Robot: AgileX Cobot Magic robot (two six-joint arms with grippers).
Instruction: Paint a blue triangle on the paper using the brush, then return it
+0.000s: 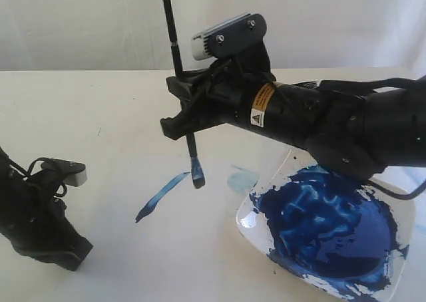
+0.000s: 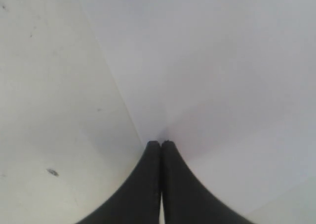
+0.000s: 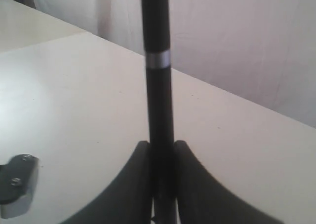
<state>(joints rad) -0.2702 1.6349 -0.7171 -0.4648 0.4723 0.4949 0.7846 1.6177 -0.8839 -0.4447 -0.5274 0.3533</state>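
My right pincer (image 1: 181, 109) is clamped narrow on the black handle of the brush (image 1: 176, 49), which stands nearly upright. Its blue-soaked tip (image 1: 198, 175) is just beside the upper end of the one blue stroke (image 1: 160, 197) on the paper (image 2: 222, 86). I cannot tell whether the bristles touch the sheet. So the triangle has one side and lacks two.

To do the next side well, I should lower the tip lightly, keep the handle steep and pull from this corner in one even drag. The bristles look loaded enough.

My left pincer (image 2: 161, 144) is closed on nothing, its tips at the paper's edge on the table (image 2: 49, 110), well clear of the stroke. The paint dish (image 1: 245, 215) lies near on the right, a pale blue smudge (image 1: 241, 179) between it and the tip. I should steer away from both.
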